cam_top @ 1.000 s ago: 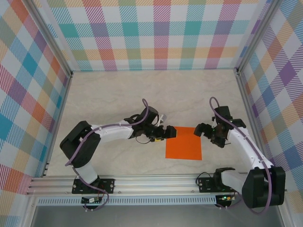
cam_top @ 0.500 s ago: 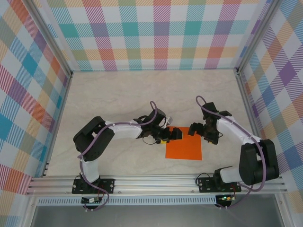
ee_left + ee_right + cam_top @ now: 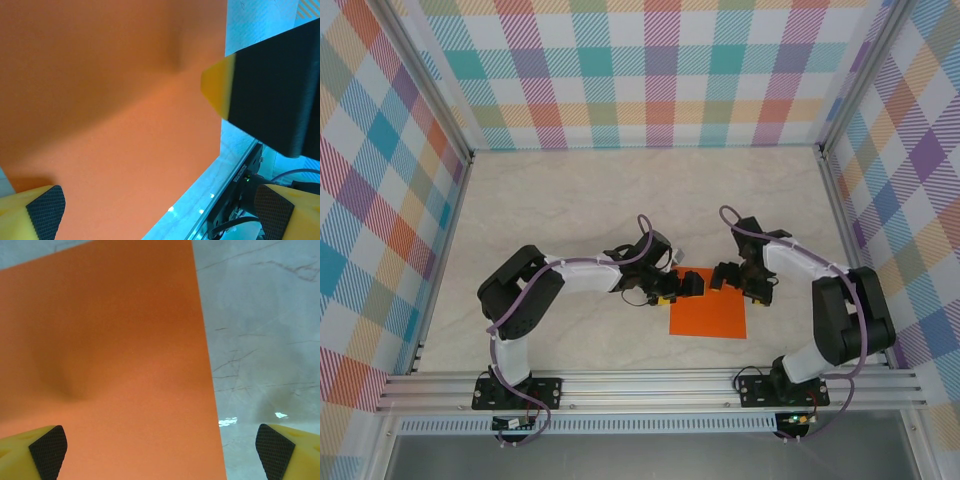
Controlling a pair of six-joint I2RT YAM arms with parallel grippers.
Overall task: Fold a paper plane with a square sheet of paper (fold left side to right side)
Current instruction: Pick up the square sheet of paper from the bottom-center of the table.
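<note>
The square sheet of paper (image 3: 708, 310) lies flat on the table as a bright orange square, with no crease that I can see. My left gripper (image 3: 691, 284) stands open over the sheet's far left corner. My right gripper (image 3: 725, 276) is open over the far edge, close beside the left one. In the left wrist view the orange sheet (image 3: 110, 110) spreads under the open left gripper (image 3: 160, 215), and a black, yellow-tipped finger (image 3: 270, 85) of the right gripper hangs at the right. The right wrist view looks down on the sheet (image 3: 110, 365) below the open right gripper (image 3: 160, 452), with nothing between the pads.
The marble tabletop (image 3: 570, 200) stretches around the sheet, with checked walls (image 3: 660, 70) on three sides. An aluminium rail (image 3: 640, 385) carrying the arm bases runs along the near edge. Bare table (image 3: 265, 330) lies to the right of the sheet.
Both arms have closed in on the sheet's far edge: the left gripper moved down over the corner, the right gripper moved left. The sheet has stayed put, and both grippers stayed open.
</note>
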